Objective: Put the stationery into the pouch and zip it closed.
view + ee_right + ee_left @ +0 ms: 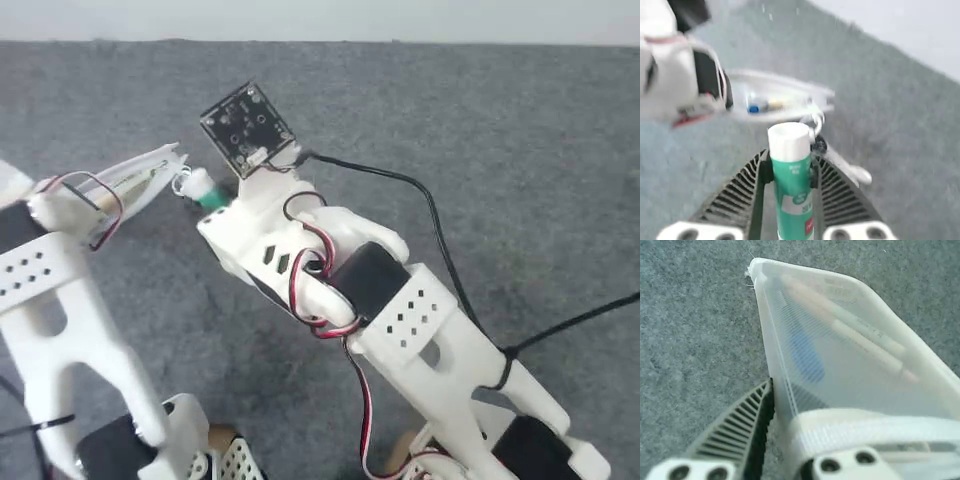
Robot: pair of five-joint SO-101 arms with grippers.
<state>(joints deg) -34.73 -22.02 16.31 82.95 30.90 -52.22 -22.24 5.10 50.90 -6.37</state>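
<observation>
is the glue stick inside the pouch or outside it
Outside. The glue stick is clamped in the right gripper, its white cap just outside the pouch, which the left gripper holds.

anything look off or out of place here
Nothing is spilled or damaged. One item is outside the pouch: the glue stick, gripped in the right pincer close to the pouch's end. The left pincer holds the pouch, with pens already inside.
</observation>
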